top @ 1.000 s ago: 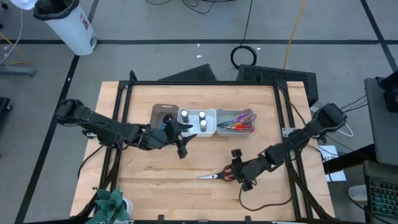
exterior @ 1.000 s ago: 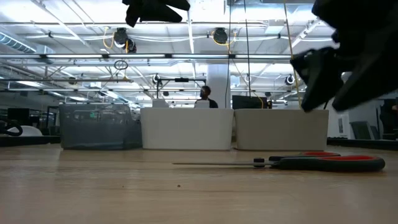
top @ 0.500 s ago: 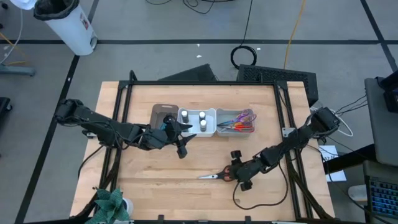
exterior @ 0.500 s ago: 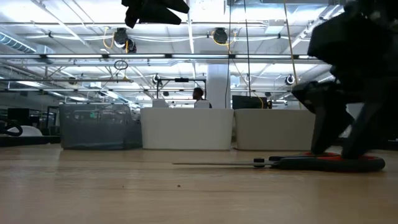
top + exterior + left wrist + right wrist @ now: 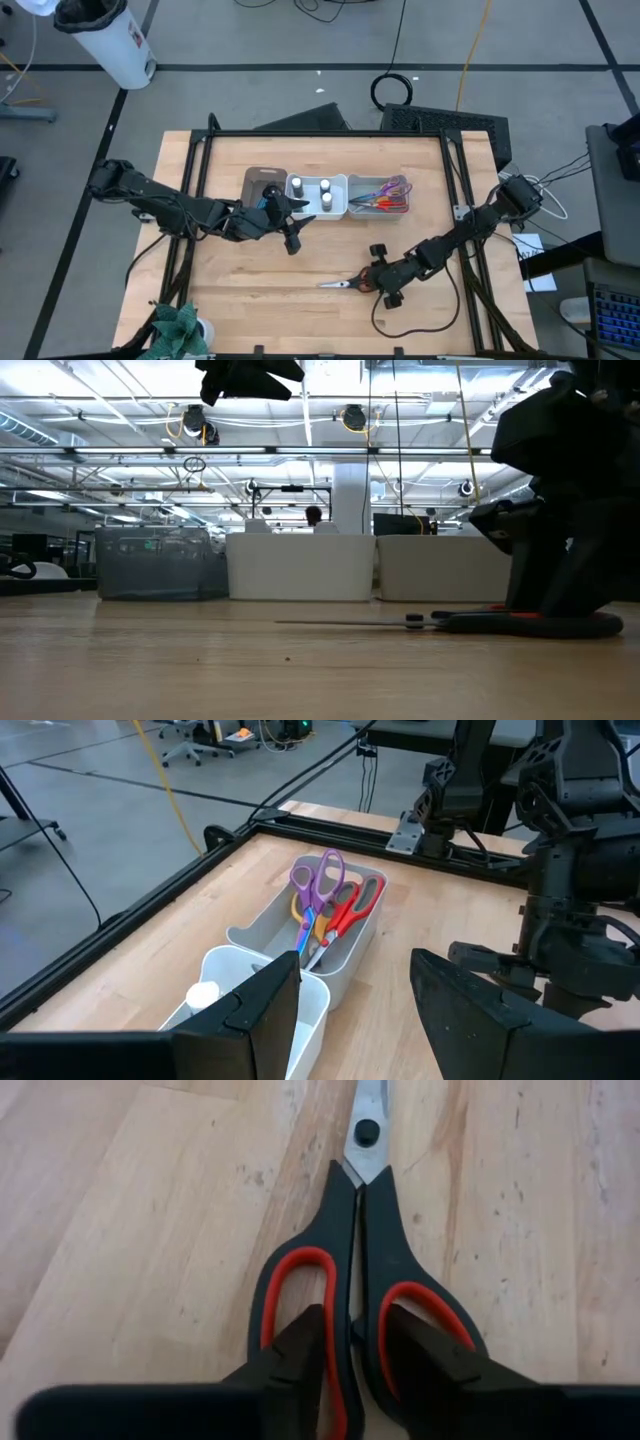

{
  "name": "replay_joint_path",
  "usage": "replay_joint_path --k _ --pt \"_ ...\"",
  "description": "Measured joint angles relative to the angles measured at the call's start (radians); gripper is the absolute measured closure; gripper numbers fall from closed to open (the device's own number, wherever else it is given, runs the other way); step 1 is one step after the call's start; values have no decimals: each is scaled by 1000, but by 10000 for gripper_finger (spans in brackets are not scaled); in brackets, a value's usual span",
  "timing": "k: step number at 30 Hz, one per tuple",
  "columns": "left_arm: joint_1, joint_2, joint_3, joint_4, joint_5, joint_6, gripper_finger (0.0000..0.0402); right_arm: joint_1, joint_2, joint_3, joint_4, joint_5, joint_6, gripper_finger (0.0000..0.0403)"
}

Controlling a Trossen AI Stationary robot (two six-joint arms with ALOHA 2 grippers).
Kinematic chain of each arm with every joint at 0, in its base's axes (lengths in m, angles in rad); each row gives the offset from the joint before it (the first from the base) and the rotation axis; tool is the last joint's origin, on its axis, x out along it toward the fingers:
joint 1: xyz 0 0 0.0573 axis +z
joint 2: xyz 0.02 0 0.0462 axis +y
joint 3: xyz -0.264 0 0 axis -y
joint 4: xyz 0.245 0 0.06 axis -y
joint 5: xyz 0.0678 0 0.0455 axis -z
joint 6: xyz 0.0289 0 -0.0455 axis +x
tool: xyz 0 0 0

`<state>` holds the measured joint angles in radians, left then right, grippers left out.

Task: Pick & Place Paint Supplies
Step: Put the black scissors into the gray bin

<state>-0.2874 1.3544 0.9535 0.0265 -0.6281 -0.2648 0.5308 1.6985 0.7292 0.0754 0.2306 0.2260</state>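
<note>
Scissors [image 5: 355, 1270] lie flat on the surface [image 5: 250, 280], so I've got my right claw [image 5: 348, 1342] pinching their handles, seemingly gripped, left claw [image 5: 355, 1010] released over the bins.

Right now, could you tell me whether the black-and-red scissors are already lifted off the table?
No, the scissors lie flat on the table, with the right gripper down at their handles.

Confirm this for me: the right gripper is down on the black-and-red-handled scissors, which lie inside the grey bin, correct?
Not quite. The right gripper is down on the black-and-red-handled scissors, but they lie flat on the bare wooden table, not in the grey bin. The high view shows it; the right wrist view confirms it.
</note>
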Motion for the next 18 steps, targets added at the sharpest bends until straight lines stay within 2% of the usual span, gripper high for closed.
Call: replay_joint_path --k 2,9,13,18 --pt "0 0 0 0 0 0 201 0 0 0 -1 0 -2 339" --pt "0 0 0 0 0 -1 201 0 -45 -4 -6 0 -32 342" --pt "0 0 0 0 0 -2 201 -3 -162 -9 -21 17 -82 342" --pt "0 0 0 -2 0 -2 201 1 -355 -5 -123 127 -92 342"
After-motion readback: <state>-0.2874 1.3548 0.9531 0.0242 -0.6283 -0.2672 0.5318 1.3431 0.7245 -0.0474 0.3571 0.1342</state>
